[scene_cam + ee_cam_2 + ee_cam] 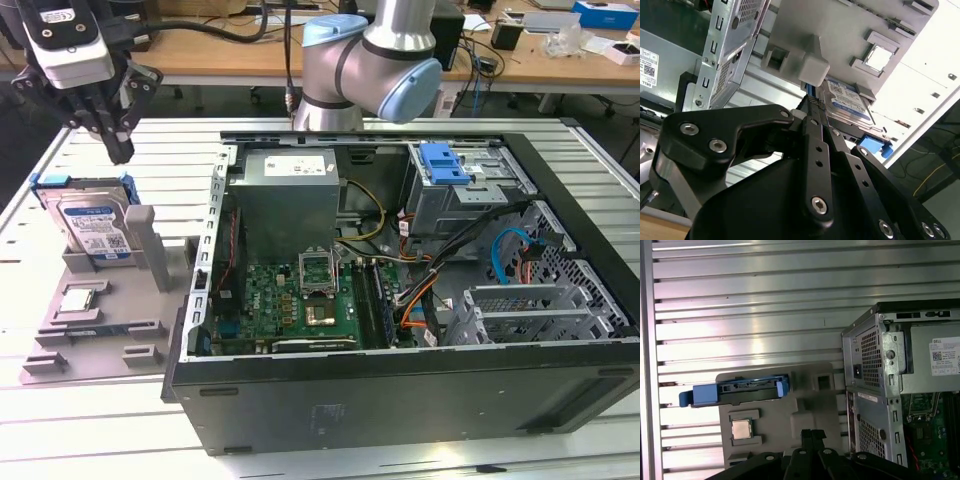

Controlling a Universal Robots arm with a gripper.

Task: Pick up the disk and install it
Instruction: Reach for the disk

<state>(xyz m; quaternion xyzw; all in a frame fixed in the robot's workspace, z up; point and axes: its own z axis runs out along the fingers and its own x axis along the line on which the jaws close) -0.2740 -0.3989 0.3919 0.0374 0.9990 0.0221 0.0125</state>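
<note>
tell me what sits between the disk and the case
In the exterior view, a tall grey post and a shorter one, both part of the holder, stand between the disk and the case.

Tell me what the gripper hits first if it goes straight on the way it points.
Probably the disk, standing on edge in the gray holder: the gripper points down just above its blue-framed top edge. Depth is unclear, so it might pass just beside it onto the holder.
</note>
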